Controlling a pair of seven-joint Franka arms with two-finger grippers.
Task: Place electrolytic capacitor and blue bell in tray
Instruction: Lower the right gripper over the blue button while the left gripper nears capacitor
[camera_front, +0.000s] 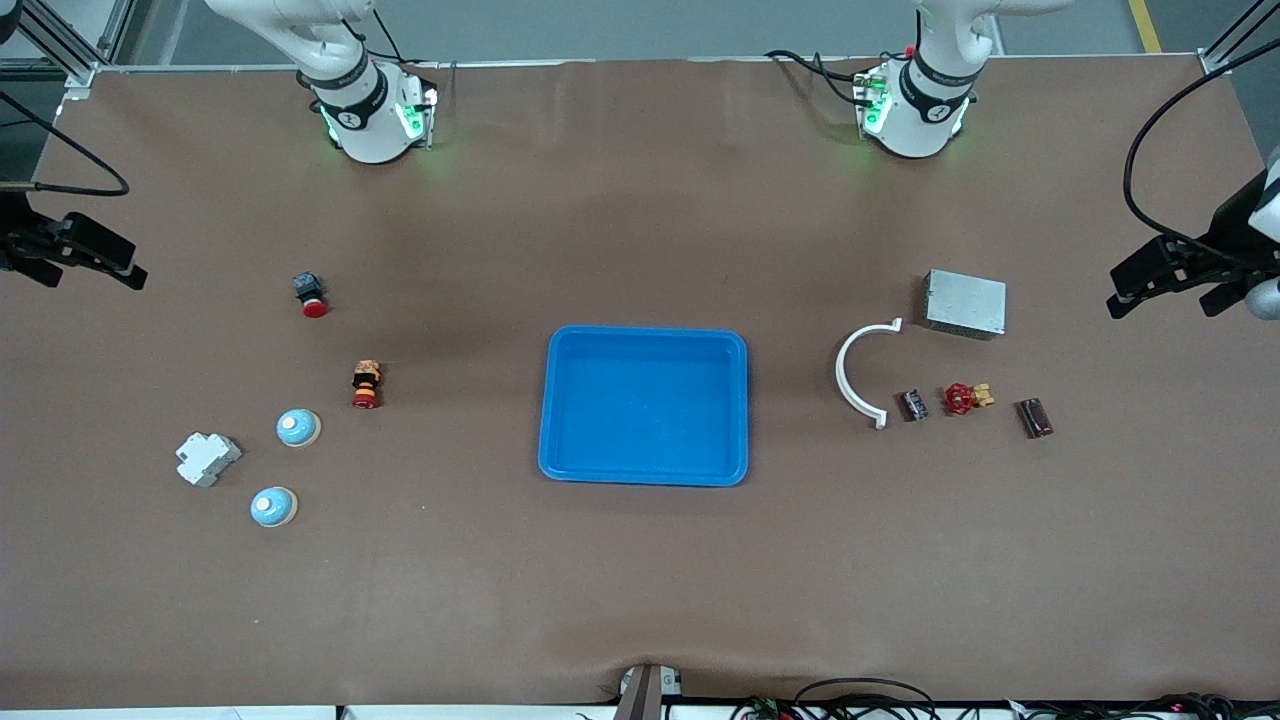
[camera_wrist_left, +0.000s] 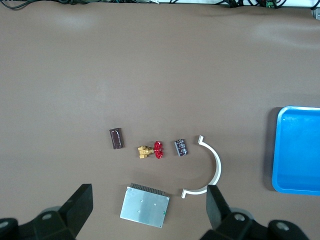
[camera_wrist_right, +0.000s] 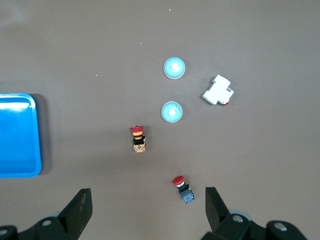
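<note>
The left gripper (camera_wrist_left: 150, 210) hangs with its jaws wide and holding nothing, at the right edge of the front view, over the left arm's end of the desk (camera_front: 640, 600). In the left wrist view its two dark fingers (camera_wrist_left: 80, 205) stand apart along the lower edge of the frame, with a grey metal box (camera_wrist_left: 145, 206) on the desk between them.

The right gripper (camera_wrist_right: 149, 210) is likewise wide and holding nothing, at the left edge of the front view, over the right arm's end of the desk. Both arms wait, high above the surface.

Near the grey box, right of centre in the front view, lie a white curved bracket (camera_front: 862, 375), the small dark electrolytic capacitor (camera_front: 914, 404), a red valve with a brass body (camera_front: 967, 398) and a dark red rectangular part (camera_front: 1035, 417), the last three in a row.

At the left of the front view sit two blue bells (camera_front: 298, 428), one nearer to the front camera than the other, with a white breaker (camera_front: 207, 458) beside them. Above these in the frame are a red and orange push button (camera_front: 366, 386) and a red-capped black switch (camera_front: 310, 295).

The blue tray (camera_front: 560, 440) lies at the centre of the front view, between the two groups and well apart from both the capacitor and the bells.
</note>
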